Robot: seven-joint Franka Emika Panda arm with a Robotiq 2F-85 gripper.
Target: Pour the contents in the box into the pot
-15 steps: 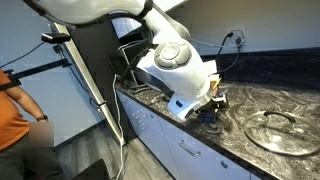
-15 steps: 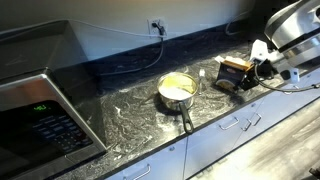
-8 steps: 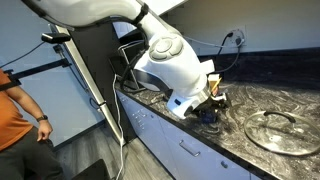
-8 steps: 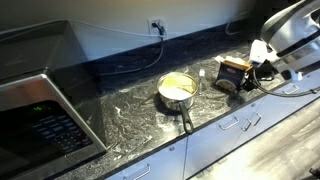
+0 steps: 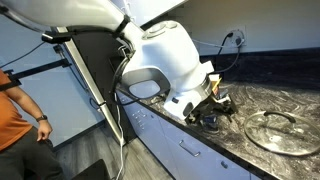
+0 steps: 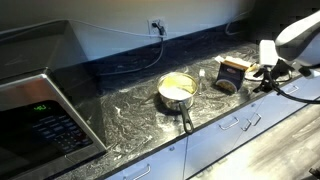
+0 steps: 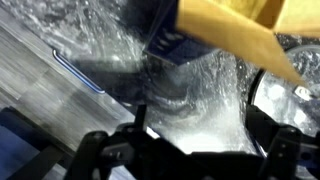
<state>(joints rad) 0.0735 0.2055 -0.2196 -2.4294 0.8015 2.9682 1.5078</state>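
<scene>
The pot (image 6: 177, 89) is a small shiny silver one with a pale inside. It stands mid-counter with its handle pointing at the front edge. The box (image 6: 233, 71), dark blue with yellow flaps, rests on the counter to the pot's right, standing upright. In the wrist view the box (image 7: 178, 42) fills the top, its yellow flaps spread open. My gripper (image 6: 263, 78) hangs just right of the box, apart from it. The gripper (image 7: 200, 130) is open, with only bare counter between its dark fingers (image 7: 139, 118). In an exterior view the arm hides most of the box (image 5: 213, 84).
A flat glass lid (image 5: 275, 130) with a metal rim lies on the dark marbled counter (image 6: 130, 115). A microwave (image 6: 40, 115) stands at the counter's far end. A cable runs from a wall outlet (image 6: 155, 25). A person in orange (image 5: 10, 110) stands beside the cabinets.
The gripper has opened fully and drawn back from the box, which stays on the counter. The arm has swung away. The pot has not moved.
</scene>
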